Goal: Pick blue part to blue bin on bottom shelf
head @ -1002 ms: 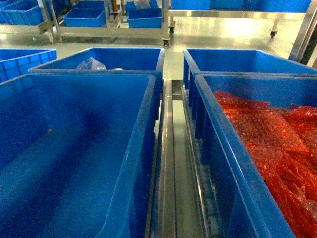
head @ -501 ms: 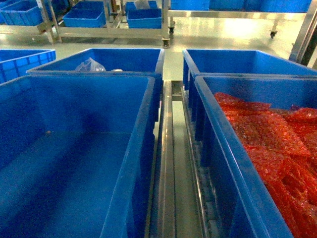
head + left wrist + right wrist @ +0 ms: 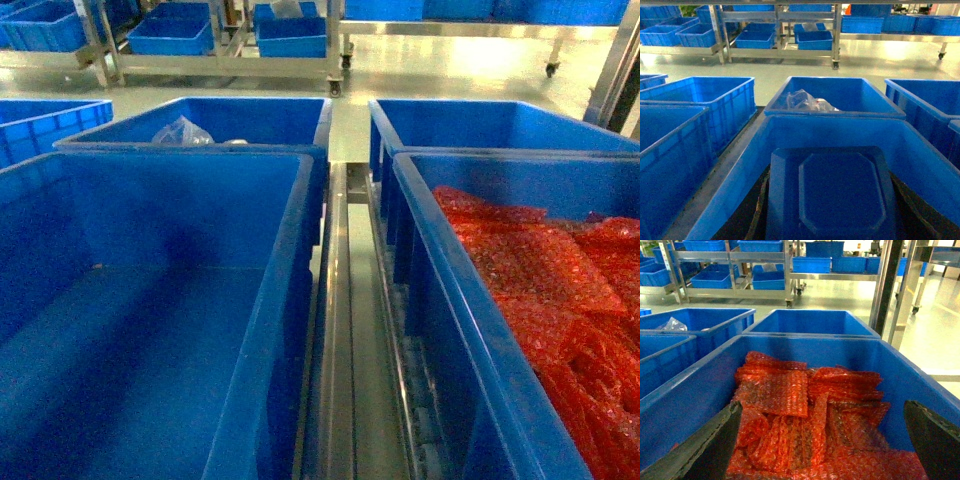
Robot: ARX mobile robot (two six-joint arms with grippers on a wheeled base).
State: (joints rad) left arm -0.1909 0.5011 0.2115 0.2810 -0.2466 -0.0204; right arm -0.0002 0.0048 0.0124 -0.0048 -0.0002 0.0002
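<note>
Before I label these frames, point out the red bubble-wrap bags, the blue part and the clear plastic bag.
red bubble-wrap bags (image 3: 805, 415), right wrist view, middle of pile.
blue part (image 3: 840, 195), left wrist view, flat top face.
clear plastic bag (image 3: 182, 130), head view, crumpled middle.

Left pincer (image 3: 830, 235) fingertips hidden behind blue part (image 3: 832, 197).

The shelf (image 3: 350, 330) is brushed steel, with a centre rail (image 3: 337, 300) running from 6 toward 12 o'clock and white rollers (image 3: 425, 440) showing just right of it. Four blue bins sit directly on it: a bare near-left bin (image 3: 150, 320) at 8 o'clock, a near-right bin (image 3: 450, 330) at 4 o'clock filled with red bubble-wrap bags (image 3: 540, 290), a far-left bin (image 3: 240, 120) at 11 o'clock holding a clear bag (image 3: 182, 130), and a far-right bin (image 3: 490, 122) at 1 o'clock.
</note>
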